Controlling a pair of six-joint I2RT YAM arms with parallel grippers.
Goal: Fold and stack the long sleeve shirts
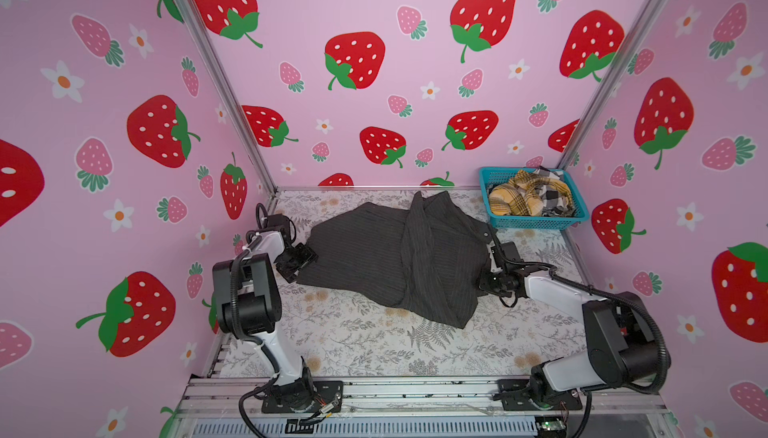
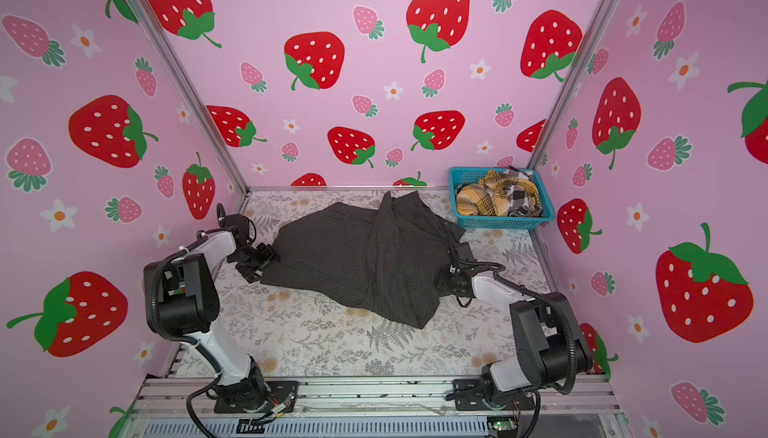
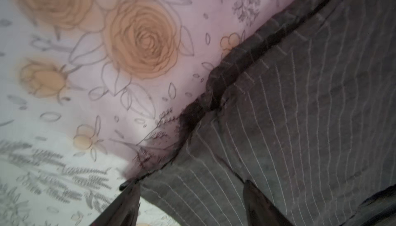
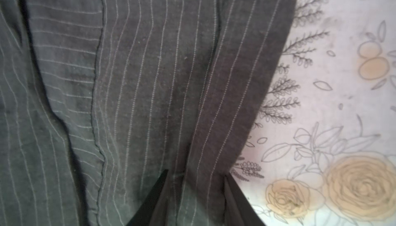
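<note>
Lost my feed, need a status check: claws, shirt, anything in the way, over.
Left claw open at edge of dark charcoal pinstriped cloth shirt. Right claw astride opposite edge, grip unclear. Shirt rumpled, not folded. Nothing in the way.

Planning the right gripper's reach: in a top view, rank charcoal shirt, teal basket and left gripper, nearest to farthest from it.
From the right gripper:
1. charcoal shirt, right at it, mid-table.
2. teal basket, back right corner.
3. left gripper, across the shirt, left.

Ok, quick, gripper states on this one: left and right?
Left gripper: open, jaws straddling the edge of the charcoal shirt.
Right gripper: jaws narrowed around a fold of that shirt; whether it grips cannot be told.
</note>
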